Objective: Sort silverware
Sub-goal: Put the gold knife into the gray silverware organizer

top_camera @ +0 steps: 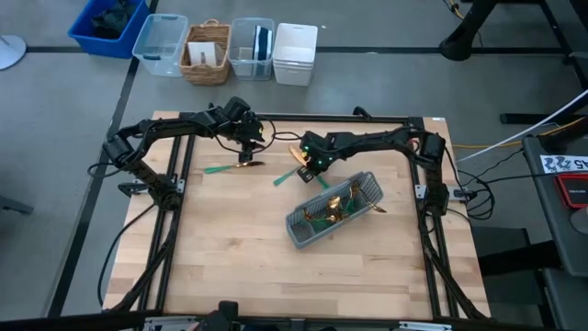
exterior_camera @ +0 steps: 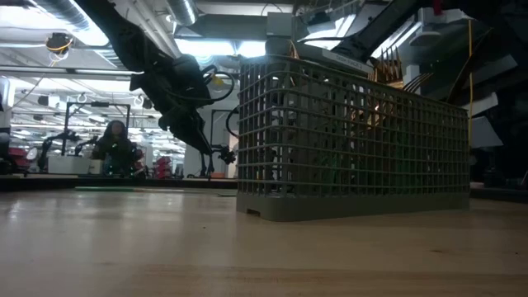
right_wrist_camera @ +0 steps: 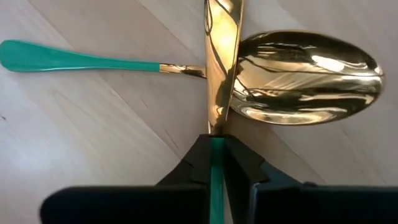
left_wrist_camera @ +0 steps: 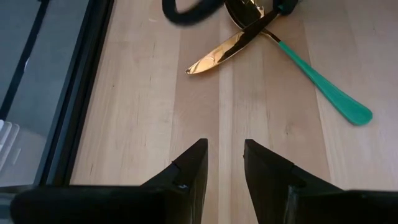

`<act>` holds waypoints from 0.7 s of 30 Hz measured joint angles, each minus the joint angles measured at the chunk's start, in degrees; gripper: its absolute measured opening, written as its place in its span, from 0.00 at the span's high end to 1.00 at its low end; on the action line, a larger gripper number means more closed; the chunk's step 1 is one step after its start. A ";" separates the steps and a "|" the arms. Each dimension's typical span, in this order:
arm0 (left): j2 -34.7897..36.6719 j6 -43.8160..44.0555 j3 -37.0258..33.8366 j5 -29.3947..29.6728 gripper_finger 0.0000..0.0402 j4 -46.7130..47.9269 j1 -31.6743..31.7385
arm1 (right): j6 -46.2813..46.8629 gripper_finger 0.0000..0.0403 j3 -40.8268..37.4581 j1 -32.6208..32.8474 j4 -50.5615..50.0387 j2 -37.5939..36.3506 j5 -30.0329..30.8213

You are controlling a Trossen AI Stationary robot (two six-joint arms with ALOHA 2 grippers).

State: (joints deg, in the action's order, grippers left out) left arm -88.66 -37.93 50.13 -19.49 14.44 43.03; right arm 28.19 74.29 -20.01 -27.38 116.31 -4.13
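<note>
A gold knife with a teal handle point(right_wrist_camera: 222, 62) lies across the neck of a gold spoon point(right_wrist_camera: 305, 78), whose teal handle point(left_wrist_camera: 323, 87) rests on the wooden table. My right gripper point(right_wrist_camera: 216, 142) is shut on the knife, at the table's far middle point(top_camera: 310, 165). My left gripper point(left_wrist_camera: 225, 155) stands open over bare wood a little to the left of them point(top_camera: 246, 150), touching nothing. Another teal-handled piece point(top_camera: 230, 167) lies flat on the table just near my left gripper. The grey slotted caddy point(top_camera: 333, 211) holds several pieces. My right gripper pinches the knife's teal handle point(right_wrist_camera: 216, 163) between its two fingers, just behind the gold blade. The fingers slant steeply down from the table's right and lie along the knife. The blade point(left_wrist_camera: 217, 55) reaches out beyond the fingertips and crosses over the spoon's neck.
A black frame point(top_camera: 276, 118) borders the table. Beyond the far edge stand a blue bin point(top_camera: 108, 26), clear bins point(top_camera: 162, 44), a wicker basket point(top_camera: 207, 53) and a white container point(top_camera: 295, 53). Bare wood point(top_camera: 230, 257) spreads at the near left. A person point(exterior_camera: 115, 147) sits far behind.
</note>
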 joint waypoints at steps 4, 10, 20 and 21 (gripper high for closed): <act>0.00 0.00 0.00 0.00 0.76 0.06 0.01 | -2.03 0.93 4.21 0.06 -5.20 0.52 0.11; 0.00 -0.02 0.00 0.00 0.76 0.89 1.37 | -3.24 0.94 8.43 -0.02 -8.68 0.52 2.04; 0.00 -0.11 0.00 -0.02 0.76 4.06 5.63 | -4.51 0.93 14.30 0.07 -14.42 0.43 1.34; 0.00 -0.07 0.00 0.00 0.76 4.16 5.96 | -4.63 0.93 15.44 0.07 -15.56 0.41 1.34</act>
State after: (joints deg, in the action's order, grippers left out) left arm -88.66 -38.00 50.13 -19.49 18.60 48.98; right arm 23.56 89.74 -19.94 -42.94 116.73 -2.79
